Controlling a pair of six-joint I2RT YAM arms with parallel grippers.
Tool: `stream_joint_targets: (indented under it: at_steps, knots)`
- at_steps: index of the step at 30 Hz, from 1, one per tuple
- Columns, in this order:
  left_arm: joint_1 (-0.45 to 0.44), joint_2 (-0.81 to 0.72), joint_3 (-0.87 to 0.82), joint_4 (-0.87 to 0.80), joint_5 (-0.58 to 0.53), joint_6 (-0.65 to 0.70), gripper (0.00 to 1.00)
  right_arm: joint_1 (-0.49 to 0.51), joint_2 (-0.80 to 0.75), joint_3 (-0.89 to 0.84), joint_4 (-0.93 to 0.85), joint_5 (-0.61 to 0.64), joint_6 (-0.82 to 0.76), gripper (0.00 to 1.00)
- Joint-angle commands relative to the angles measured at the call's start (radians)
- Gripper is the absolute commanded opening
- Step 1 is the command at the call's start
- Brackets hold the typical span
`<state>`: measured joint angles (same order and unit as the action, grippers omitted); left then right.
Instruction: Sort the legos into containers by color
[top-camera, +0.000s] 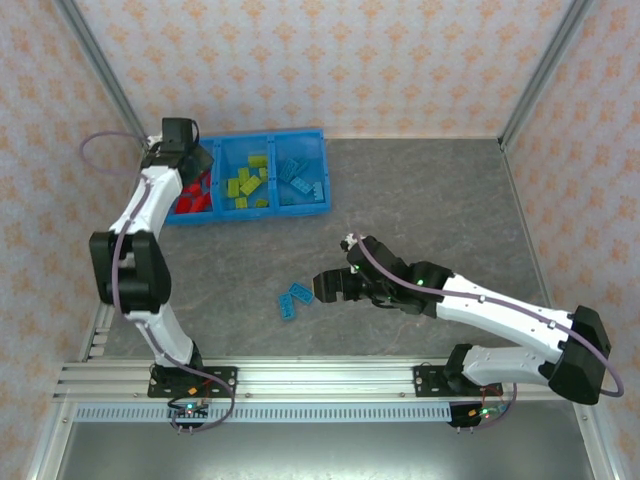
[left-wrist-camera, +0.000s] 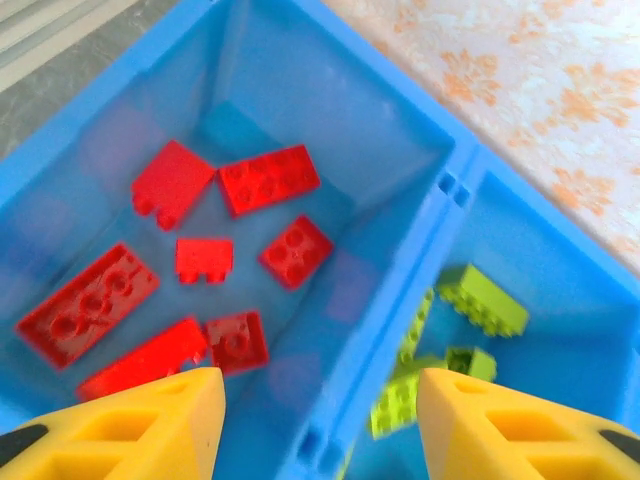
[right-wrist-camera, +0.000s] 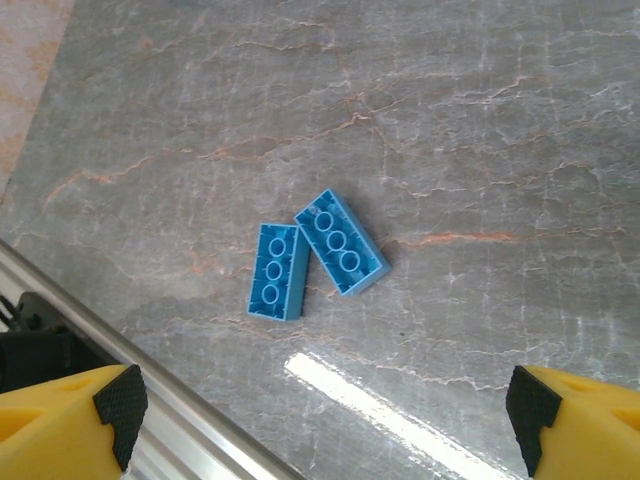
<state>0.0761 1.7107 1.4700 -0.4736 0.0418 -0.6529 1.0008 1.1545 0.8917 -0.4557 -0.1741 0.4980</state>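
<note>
The left hand (left-wrist-camera: 315, 425) hovers over the left compartment of the blue bin (top-camera: 270, 134), its fingers parted with nothing between them, and red legos (left-wrist-camera: 268, 178) lie on the floor below it. Yellow-green legos (top-camera: 248, 185) lie in the middle compartment and light blue legos (top-camera: 297, 178) in the right one. Nearer the arms, two loose blue bricks (right-wrist-camera: 340, 240) lie touching on the tabletop (right-wrist-camera: 480, 120), with the right hand (right-wrist-camera: 325, 420) spread wide and empty above them
</note>
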Motion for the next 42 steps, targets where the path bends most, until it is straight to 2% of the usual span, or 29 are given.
stream_joint_targets:
  at_steps: [1,5,8,10,13,18,20,23,25,29,33,37,42]
  knots:
    - [-0.095,-0.225,-0.145,0.050,0.051,0.032,0.53,0.003,0.024,-0.016,-0.018,0.076,-0.004,0.95]
    - [-0.345,-0.430,-0.352,0.097,-0.020,0.112,0.53,0.004,0.125,-0.017,0.016,0.011,-0.041,0.94]
    - [-0.491,-0.457,-0.483,0.168,0.034,0.176,0.53,0.019,0.205,-0.016,0.063,-0.036,-0.081,0.94]
    - [-0.530,-0.432,-0.538,0.195,0.099,0.229,0.54,0.030,0.269,-0.002,0.073,-0.032,-0.113,0.92]
    - [-0.537,-0.394,-0.617,0.254,0.178,0.287,0.61,0.038,0.367,0.042,0.075,-0.012,-0.159,0.87]
    - [-0.538,-0.348,-0.643,0.257,0.211,0.332,0.68,0.073,0.541,0.160,0.030,0.049,-0.242,0.78]
    - [-0.538,-0.354,-0.653,0.266,0.202,0.345,0.68,0.087,0.597,0.205,0.006,0.111,-0.262,0.77]
    - [-0.537,-0.355,-0.668,0.280,0.171,0.369,0.68,0.088,0.668,0.259,0.000,0.136,-0.300,0.72]
    - [-0.536,-0.351,-0.676,0.285,0.147,0.380,0.69,0.088,0.707,0.285,0.006,0.143,-0.318,0.65]
    - [-0.536,-0.351,-0.687,0.295,0.133,0.385,0.72,0.088,0.765,0.331,-0.018,0.132,-0.327,0.45]
    - [-0.536,-0.379,-0.705,0.314,0.130,0.380,0.74,0.088,0.738,0.304,-0.004,0.106,-0.301,0.29]
    - [-0.535,-0.438,-0.728,0.327,0.144,0.376,0.80,0.088,0.605,0.184,0.095,0.102,-0.248,0.23]
    - [-0.535,-0.517,-0.767,0.365,0.178,0.385,0.83,0.063,0.408,0.059,0.219,0.173,-0.206,0.20]
